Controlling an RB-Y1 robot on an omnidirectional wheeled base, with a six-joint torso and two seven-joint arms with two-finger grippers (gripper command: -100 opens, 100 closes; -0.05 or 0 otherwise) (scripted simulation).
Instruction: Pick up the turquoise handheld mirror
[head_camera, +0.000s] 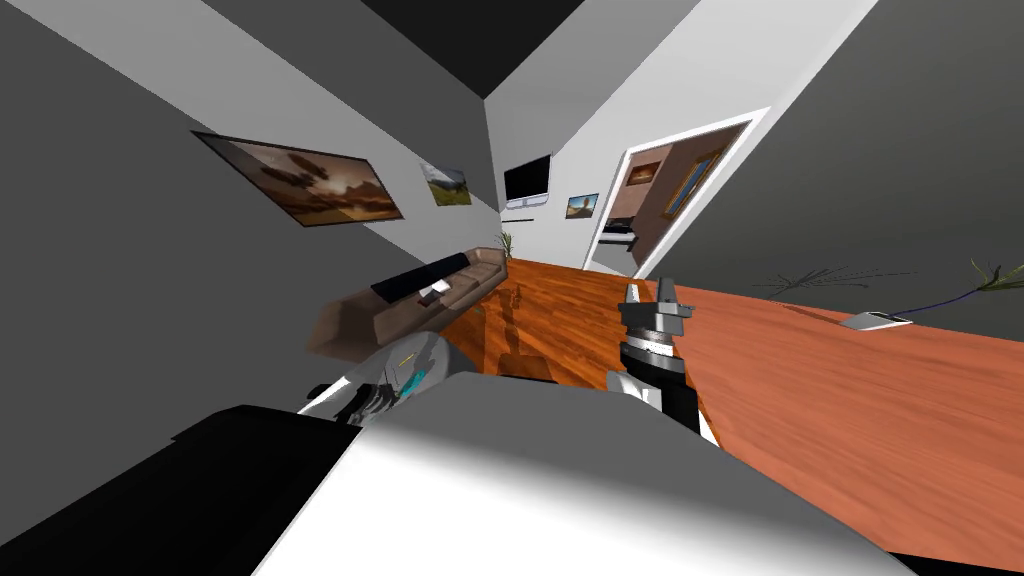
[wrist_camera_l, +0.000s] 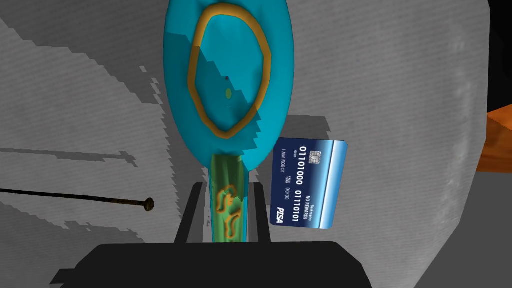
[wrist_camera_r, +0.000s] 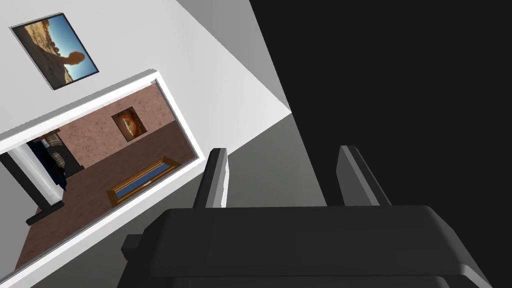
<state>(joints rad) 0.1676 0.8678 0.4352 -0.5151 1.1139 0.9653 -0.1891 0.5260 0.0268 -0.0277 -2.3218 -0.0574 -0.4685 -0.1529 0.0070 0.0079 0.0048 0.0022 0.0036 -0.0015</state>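
The turquoise hand mirror (wrist_camera_l: 227, 75) has an oval head with an orange ring and a green, orange-patterned handle (wrist_camera_l: 229, 210). My left gripper (wrist_camera_l: 227, 215) is partly open around that handle, one finger on each side with a gap. The mirror's head reaches out past the fingertips over a grey round tabletop (wrist_camera_l: 400, 125). In the head view the left gripper (head_camera: 385, 395) sits low beside my chest at the grey table (head_camera: 425, 355), with a speck of turquoise (head_camera: 418, 383) by it. My right gripper (head_camera: 650, 295) is raised over the wooden floor, its fingers (wrist_camera_r: 215, 175) open and empty.
A blue bank card (wrist_camera_l: 307, 182) lies on the grey top right beside the mirror's neck. A thin dark pin (wrist_camera_l: 75, 197) lies on the handle's other side. A brown sofa (head_camera: 440, 290) stands beyond the table, and an open doorway (head_camera: 680, 190) lies across the wooden floor (head_camera: 850, 400).
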